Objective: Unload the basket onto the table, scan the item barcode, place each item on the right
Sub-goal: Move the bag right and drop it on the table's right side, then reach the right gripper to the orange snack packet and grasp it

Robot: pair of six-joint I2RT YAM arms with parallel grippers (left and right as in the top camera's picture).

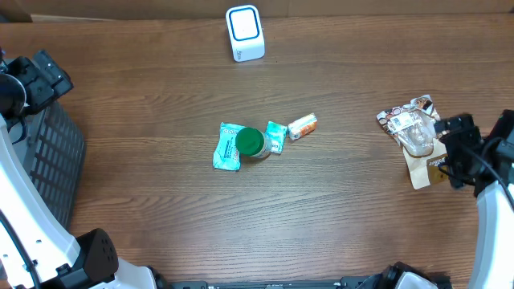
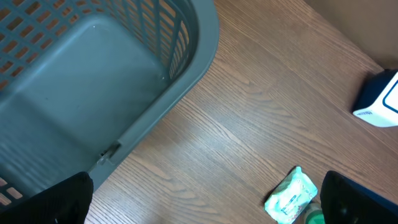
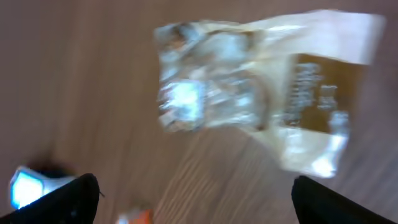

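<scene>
A brown and clear pouch [image 1: 416, 136] lies flat on the table at the right. My right gripper [image 1: 450, 152] hovers over its right end, jaws wide open and holding nothing. The right wrist view is blurred; it shows the pouch [image 3: 249, 106] beyond my open right gripper [image 3: 196, 199]. The white and blue scanner [image 1: 245, 32] stands at the back centre and shows again as the scanner [image 3: 25, 186] and the scanner [image 2: 379, 102]. My left gripper [image 1: 36, 80] is open and empty at the far left, above the basket rim.
A grey basket [image 1: 52, 160], also the basket [image 2: 93, 93], stands at the left edge. In the middle lie a teal packet [image 1: 227, 147], a green-lidded jar [image 1: 253, 143], a small teal packet [image 1: 276, 136] and an orange item [image 1: 303, 125].
</scene>
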